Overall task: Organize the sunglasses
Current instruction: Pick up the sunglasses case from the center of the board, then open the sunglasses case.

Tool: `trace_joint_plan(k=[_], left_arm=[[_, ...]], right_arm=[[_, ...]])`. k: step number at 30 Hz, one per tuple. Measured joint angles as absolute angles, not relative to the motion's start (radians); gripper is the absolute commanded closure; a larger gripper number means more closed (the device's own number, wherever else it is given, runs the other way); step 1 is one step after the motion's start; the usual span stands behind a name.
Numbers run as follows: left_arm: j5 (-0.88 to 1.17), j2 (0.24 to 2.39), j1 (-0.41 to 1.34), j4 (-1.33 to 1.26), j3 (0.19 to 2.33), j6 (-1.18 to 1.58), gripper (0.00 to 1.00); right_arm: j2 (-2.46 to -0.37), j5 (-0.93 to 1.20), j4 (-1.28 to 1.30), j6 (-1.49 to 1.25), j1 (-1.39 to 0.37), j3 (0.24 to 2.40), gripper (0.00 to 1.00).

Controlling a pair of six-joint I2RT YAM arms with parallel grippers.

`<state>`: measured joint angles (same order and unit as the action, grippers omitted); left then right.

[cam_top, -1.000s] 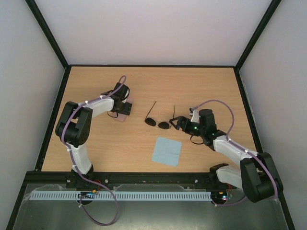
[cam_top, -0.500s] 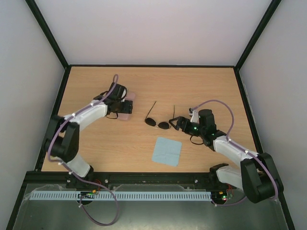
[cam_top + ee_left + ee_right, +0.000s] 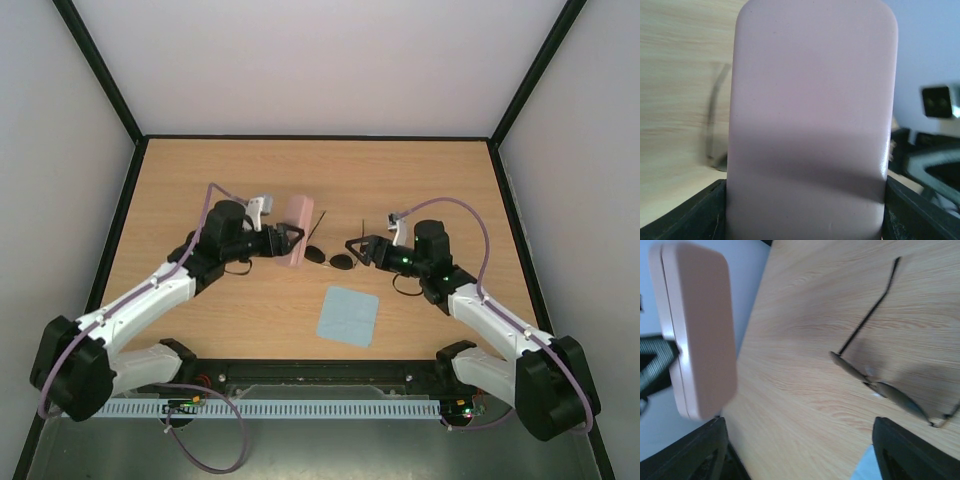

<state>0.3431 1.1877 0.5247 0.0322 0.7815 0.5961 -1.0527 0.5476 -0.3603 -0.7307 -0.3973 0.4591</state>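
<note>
Field note: little of the job looks done. The sunglasses (image 3: 329, 257) lie bare on the worktop (image 3: 200, 180), about mid-way across, temples unfolded, not in anything. My left hand (image 3: 291, 240) is clamped across the pink case (image 3: 295, 222), holding it off the wood just left of the sunglasses. From the left wrist the case (image 3: 810, 125) fills the view with a dark finger at each lower corner. From the right wrist its seam shows shut, so the case (image 3: 700, 335) is not yet opened. My right hand (image 3: 356, 248) sits low just right of the right lens, jaws wide with nothing between them; the sunglasses (image 3: 880, 387) lie ahead of the fingers, apart from them as far as I can tell. The blue cloth (image 3: 348, 315) lies flat nearer my bases, untouched. By my reckoning, what is left is opening the case, folding the temples, laying the sunglasses in and closing up. Orientation: the lens bar, the long axis, runs roughly left to right, its right end slightly nearer me. Both temples point to the far edge, so the front faces me.
</note>
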Motion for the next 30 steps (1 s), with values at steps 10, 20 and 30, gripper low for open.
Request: trace_joint_plan(k=[10, 20, 30], left_arm=[[0.464, 1.074, 0.623, -0.144, 0.641, 0.764, 0.67], [0.471, 1.074, 0.63, -0.175, 0.641, 0.779, 0.67], [0.479, 1.084, 0.645, -0.188, 0.641, 0.778, 0.68]], right_arm=[[-1.053, 0.595, -0.364, -0.746, -0.492, 0.592, 0.25], [-1.081, 0.577, -0.363, -0.733, -0.596, 0.628, 0.26], [-1.136, 0.555, -0.364, -0.722, -0.604, 0.655, 0.3]])
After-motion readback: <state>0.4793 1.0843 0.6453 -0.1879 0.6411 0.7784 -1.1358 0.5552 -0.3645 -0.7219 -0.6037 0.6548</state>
